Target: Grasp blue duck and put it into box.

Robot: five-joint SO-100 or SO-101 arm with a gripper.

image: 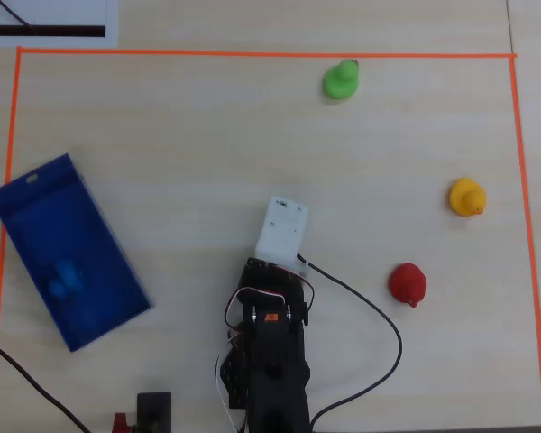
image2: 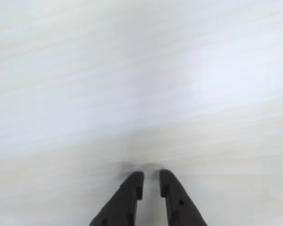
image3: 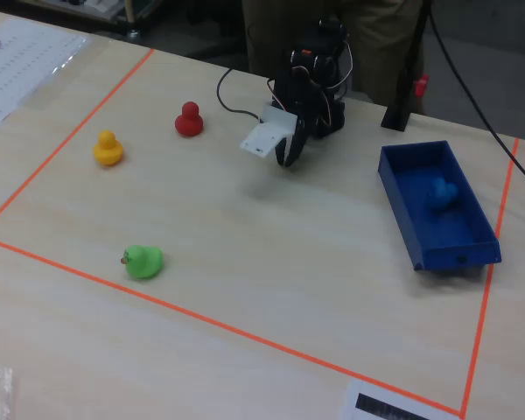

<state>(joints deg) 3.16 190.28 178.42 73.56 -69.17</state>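
The blue duck (image: pixel 65 279) is seen lying inside the blue box (image: pixel 36 203), near its middle; in the fixed view the same duck (image3: pixel 440 191) sits toward the far end of the box (image3: pixel 407 214), blue on blue, so detail is hard to make out. The box is placed at the left of the overhead view, tilted, right by the orange tape line (image: pixel 252 53) that frames the worktop (image: pixel 180 144). The tool (image2: pixel 151 176) is shown empty in the wrist view, its two dark fingers (image2: pixel 130 190) nearly pressed together with only a narrow slit between the tips, low over bare wood. In the fixed view the tool (image3: pixel 285 160) is pointed down by the arm (image3: pixel 315 66), well apart from the box. A white camera housing (image: pixel 282 227) is seen on the wrist from above. Three other ducks are left on the worktop, spread apart: a green duck (image: pixel 342 79) near the far tape edge, a yellow duck (image: pixel 466 197) and a red duck (image: pixel 408 283) at the right of the overhead view. A black cable (image: pixel 379 316) is looped beside the arm base.
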